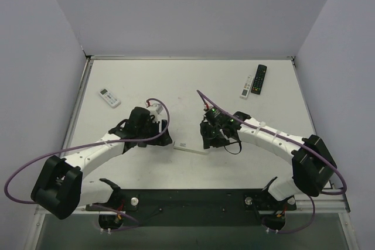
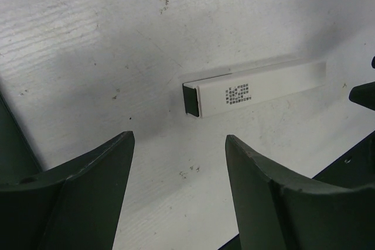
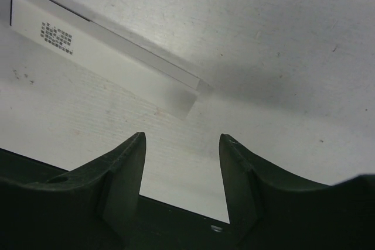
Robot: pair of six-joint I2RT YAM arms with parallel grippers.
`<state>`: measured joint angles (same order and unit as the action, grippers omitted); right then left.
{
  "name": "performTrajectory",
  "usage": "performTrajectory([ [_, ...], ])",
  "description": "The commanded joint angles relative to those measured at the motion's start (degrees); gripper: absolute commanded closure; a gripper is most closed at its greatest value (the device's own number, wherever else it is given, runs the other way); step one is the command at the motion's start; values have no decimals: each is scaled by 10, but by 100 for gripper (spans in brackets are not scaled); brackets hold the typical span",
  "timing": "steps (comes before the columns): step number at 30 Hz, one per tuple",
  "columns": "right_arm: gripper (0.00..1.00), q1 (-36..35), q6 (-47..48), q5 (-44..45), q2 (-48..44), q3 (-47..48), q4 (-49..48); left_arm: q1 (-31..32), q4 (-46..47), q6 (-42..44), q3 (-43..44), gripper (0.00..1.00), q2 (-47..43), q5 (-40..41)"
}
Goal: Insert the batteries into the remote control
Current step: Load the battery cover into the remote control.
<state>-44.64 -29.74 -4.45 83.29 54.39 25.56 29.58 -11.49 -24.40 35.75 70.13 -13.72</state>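
A slim white remote control lies flat on the table between the two arms, its printed label facing up. In the left wrist view the remote control lies just beyond my left gripper, with a dark hollow at its near end. My left gripper is open with only bare table between its fingers. The right wrist view has the remote control up and to the left of my right gripper, which is open and holds nothing. In the top view my right gripper sits by the remote's right end. No batteries are in view.
A white remote with a display lies at the back left. A black remote and a narrow white one lie side by side at the back right. Grey walls close the table on three sides.
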Motion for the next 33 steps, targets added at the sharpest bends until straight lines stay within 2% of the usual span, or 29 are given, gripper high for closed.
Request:
performTrajectory([
  [1,53,4,-81,8,9,-16,-42,7,-6,-9,34,27,25,-11],
  [19,57,7,-107,1,64,-42,-68,30,36,-33,65,30,127,-32],
  [33,65,10,-100,-7,86,-40,-64,40,67,-54,71,34,163,-45],
])
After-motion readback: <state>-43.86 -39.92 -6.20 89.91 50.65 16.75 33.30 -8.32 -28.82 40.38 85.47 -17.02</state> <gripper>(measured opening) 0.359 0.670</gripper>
